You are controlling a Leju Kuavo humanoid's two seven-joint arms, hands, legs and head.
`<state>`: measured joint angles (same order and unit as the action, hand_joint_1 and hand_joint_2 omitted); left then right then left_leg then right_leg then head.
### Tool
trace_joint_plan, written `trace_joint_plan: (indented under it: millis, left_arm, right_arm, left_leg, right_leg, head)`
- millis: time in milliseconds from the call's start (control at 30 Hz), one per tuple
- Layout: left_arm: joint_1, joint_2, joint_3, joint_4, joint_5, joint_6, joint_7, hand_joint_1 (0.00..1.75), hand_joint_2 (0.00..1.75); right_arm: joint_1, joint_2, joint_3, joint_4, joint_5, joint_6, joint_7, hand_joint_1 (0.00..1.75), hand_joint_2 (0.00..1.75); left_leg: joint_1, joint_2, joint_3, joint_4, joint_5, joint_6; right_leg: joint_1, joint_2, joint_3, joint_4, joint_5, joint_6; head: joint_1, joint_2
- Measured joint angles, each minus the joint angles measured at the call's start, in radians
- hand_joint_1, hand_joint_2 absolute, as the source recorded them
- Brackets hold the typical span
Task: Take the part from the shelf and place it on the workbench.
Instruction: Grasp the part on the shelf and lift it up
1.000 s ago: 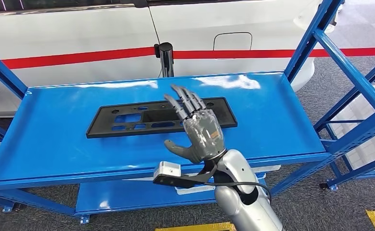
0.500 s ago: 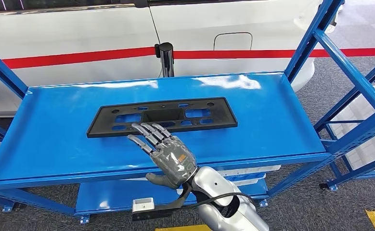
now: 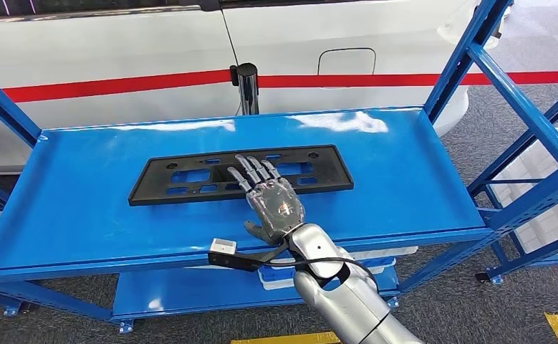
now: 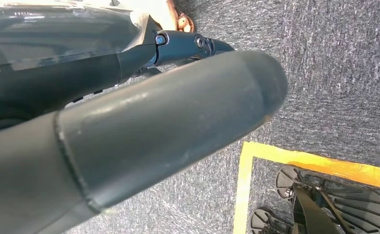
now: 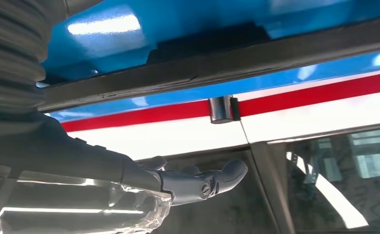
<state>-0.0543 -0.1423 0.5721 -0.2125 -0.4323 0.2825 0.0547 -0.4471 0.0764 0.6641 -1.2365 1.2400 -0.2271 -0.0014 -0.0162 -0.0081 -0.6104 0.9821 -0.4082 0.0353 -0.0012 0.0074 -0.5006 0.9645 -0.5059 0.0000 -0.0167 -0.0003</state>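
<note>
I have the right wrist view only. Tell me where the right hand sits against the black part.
Observer: In the head view, the right hand is spread flat, with its fingertips over the far half of the black part, about mid-length.
Operator: Say whether it grips the part.
Observer: No grip shows. The part lies flat on the blue shelf, and the fingers are apart above it.
Operator: Report the left hand.
Observer: The left hand hangs over grey carpet near a yellow floor line. It is open.
</note>
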Motion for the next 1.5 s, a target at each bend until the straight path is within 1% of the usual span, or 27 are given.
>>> trace_joint_plan:
  millis: [233, 700, 833, 867, 900, 967, 1000, 1033, 1067, 1267, 1500]
  left_arm:
    - [0.000, 0.000, 0.012, 0.000, -0.003, -0.001, -0.006, 0.00, 0.00]
    - [0.000, 0.000, 0.031, 0.000, -0.020, -0.010, -0.031, 0.00, 0.00]
    - [0.000, 0.000, 0.040, 0.000, -0.019, -0.009, -0.035, 0.00, 0.00]
    - [0.000, 0.000, 0.043, 0.000, -0.019, -0.009, -0.036, 0.00, 0.00]
    - [0.000, 0.000, 0.046, 0.000, -0.018, -0.009, -0.036, 0.00, 0.00]
    - [0.000, 0.000, 0.053, 0.000, -0.018, -0.009, -0.038, 0.00, 0.00]
    - [0.000, 0.000, 0.056, 0.000, -0.018, -0.008, -0.039, 0.00, 0.00]
    - [0.000, 0.000, 0.058, 0.000, -0.018, -0.008, -0.041, 0.00, 0.00]
    - [0.000, 0.000, 0.059, 0.000, -0.019, -0.008, -0.043, 0.00, 0.00]
    - [0.000, 0.000, 0.066, 0.000, -0.018, -0.009, -0.070, 0.00, 0.00]
    - [0.000, 0.000, 0.085, 0.000, -0.009, -0.010, -0.099, 0.00, 0.00]
  right_arm:
    - [-0.009, 0.014, -0.060, 0.054, 0.033, -0.004, 0.009, 0.00, 1.75]
    - [-0.039, 0.015, -0.170, 0.163, 0.101, -0.044, 0.070, 0.00, 1.75]
    - [-0.047, 0.015, -0.200, 0.182, 0.113, -0.053, 0.074, 0.00, 1.75]
    - [-0.049, 0.015, -0.207, 0.186, 0.117, -0.055, 0.074, 0.04, 1.75]
    - [-0.050, 0.015, -0.212, 0.189, 0.121, -0.056, 0.074, 0.41, 1.75]
    - [-0.053, 0.016, -0.221, 0.194, 0.128, -0.058, 0.074, 1.25, 1.75]
    - [-0.054, 0.016, -0.225, 0.197, 0.132, -0.058, 0.074, 1.63, 1.75]
    - [-0.054, 0.016, -0.229, 0.199, 0.137, -0.059, 0.073, 1.69, 1.75]
    - [-0.053, 0.015, -0.233, 0.201, 0.140, -0.060, 0.073, 1.70, 1.75]
    - [-0.048, 0.016, -0.243, 0.205, 0.144, -0.067, 0.058, 1.75, 1.75]
    - [-0.044, 0.027, -0.245, 0.205, 0.144, -0.075, 0.028, 1.75, 1.75]
  left_leg:
    - [0.000, 0.000, 0.000, 0.000, 0.000, 0.000]
    - [0.000, 0.000, 0.000, 0.000, 0.000, 0.000]
    - [0.000, 0.000, 0.001, 0.000, 0.000, 0.000]
    - [0.000, 0.000, 0.001, 0.000, 0.000, 0.000]
    - [0.000, 0.000, 0.001, 0.000, 0.000, 0.000]
    - [0.000, 0.000, 0.001, 0.000, 0.000, 0.000]
    - [0.000, 0.000, 0.001, 0.000, 0.000, 0.000]
    - [0.000, 0.000, 0.001, 0.000, 0.000, 0.000]
    - [0.000, 0.000, 0.001, 0.000, 0.000, 0.000]
    - [0.000, 0.000, 0.001, 0.000, 0.000, 0.000]
    - [0.000, 0.000, 0.001, 0.000, 0.000, 0.000]
  right_leg:
    - [0.000, 0.000, 0.000, 0.000, 0.000, 0.000]
    - [0.000, 0.000, 0.000, 0.000, 0.000, 0.000]
    - [0.000, 0.000, 0.000, 0.000, 0.000, 0.000]
    - [0.000, 0.000, 0.000, 0.000, 0.000, 0.000]
    - [0.000, 0.000, 0.000, 0.000, 0.000, 0.000]
    - [0.000, 0.000, 0.000, 0.000, 0.000, 0.000]
    - [0.000, 0.000, 0.001, 0.000, 0.000, 0.000]
    - [0.000, 0.000, 0.001, 0.000, 0.000, 0.000]
    - [0.000, 0.000, 0.001, 0.000, 0.000, 0.000]
    - [0.000, 0.000, 0.001, 0.000, 0.000, 0.000]
    - [0.000, 0.000, 0.001, 0.000, 0.000, 0.000]
  head:
    - [0.000, 0.000]
    - [0.000, 0.000]
    - [0.000, 0.000]
    - [0.000, 0.000]
    - [0.000, 0.000]
    - [0.000, 0.000]
    - [0.000, 0.000]
    - [0.000, 0.000]
    - [0.000, 0.000]
    - [0.000, 0.000]
    - [0.000, 0.000]
